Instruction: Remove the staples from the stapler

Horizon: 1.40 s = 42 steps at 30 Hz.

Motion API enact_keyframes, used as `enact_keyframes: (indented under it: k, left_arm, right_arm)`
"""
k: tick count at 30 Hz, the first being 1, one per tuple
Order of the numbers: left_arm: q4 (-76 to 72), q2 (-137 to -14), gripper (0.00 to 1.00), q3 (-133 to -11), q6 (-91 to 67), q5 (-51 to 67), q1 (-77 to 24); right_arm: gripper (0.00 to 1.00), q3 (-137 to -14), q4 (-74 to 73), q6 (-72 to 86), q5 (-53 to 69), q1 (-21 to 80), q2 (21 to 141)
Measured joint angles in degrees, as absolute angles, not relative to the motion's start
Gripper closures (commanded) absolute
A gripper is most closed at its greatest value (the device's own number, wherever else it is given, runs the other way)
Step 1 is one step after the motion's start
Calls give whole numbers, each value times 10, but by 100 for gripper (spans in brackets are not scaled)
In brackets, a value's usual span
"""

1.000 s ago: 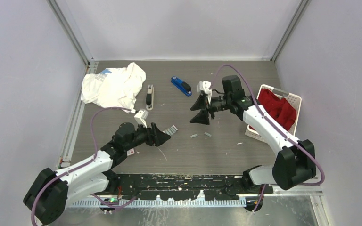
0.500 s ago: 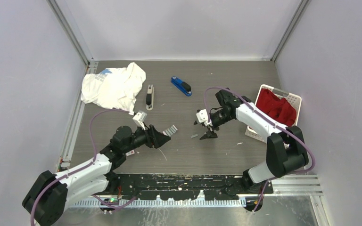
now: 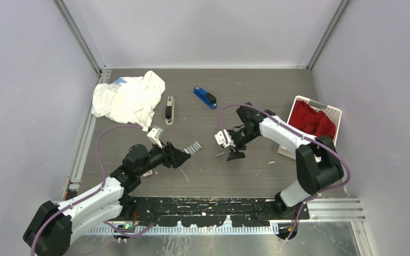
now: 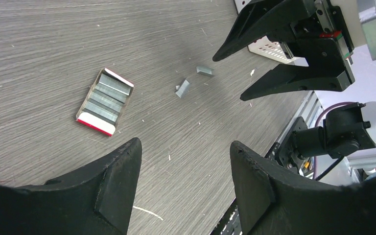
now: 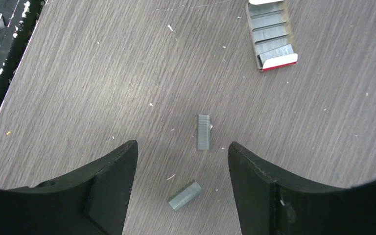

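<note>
At mid-table: right gripper [image 5: 182,147] has come down from beside the blue stapler [image 3: 205,97], jaws spread, empty, now over the staples [image 5: 203,132] lying loose on the table [image 5: 78,73]. Left gripper [image 4: 186,144] spread, empty, hardly moved. Staples apparently out; collecting them probably remains.

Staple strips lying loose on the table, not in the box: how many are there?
2. One strip lies below the open right gripper; the other strip lies tilted beside it, nearer that wrist camera. More are packed in the little box, uncounted.
</note>
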State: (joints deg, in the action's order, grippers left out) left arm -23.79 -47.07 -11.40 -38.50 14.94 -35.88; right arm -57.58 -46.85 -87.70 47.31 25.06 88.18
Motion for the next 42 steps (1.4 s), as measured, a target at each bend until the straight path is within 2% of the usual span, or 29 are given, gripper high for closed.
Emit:
enact_keyframes:
  k: [11,22,27,33,37,42]
  left_arm:
    - [-234,-473,34,-110,-381,144,-359]
    - [-264,-529,34,-112,-369,179,-361]
    - [-260,-579,34,-145,-332,173,-404]
    - [-298,-660,35,-200,-200,145,-500]
    - [-368,-759,37,-214,-116,160,-506]
    - [-387,-887,41,-273,-54,166,-506]
  right_arm:
    - [30,-576,-459,-853,446,263,902]
    - [29,-597,-461,-827,440,265,904]
    - [30,-618,-468,-802,450,247,903]
    - [30,-635,-477,-774,466,211,887]
    - [30,-637,-477,-750,472,196,873]
    - [32,-650,-476,-719,481,180,868]
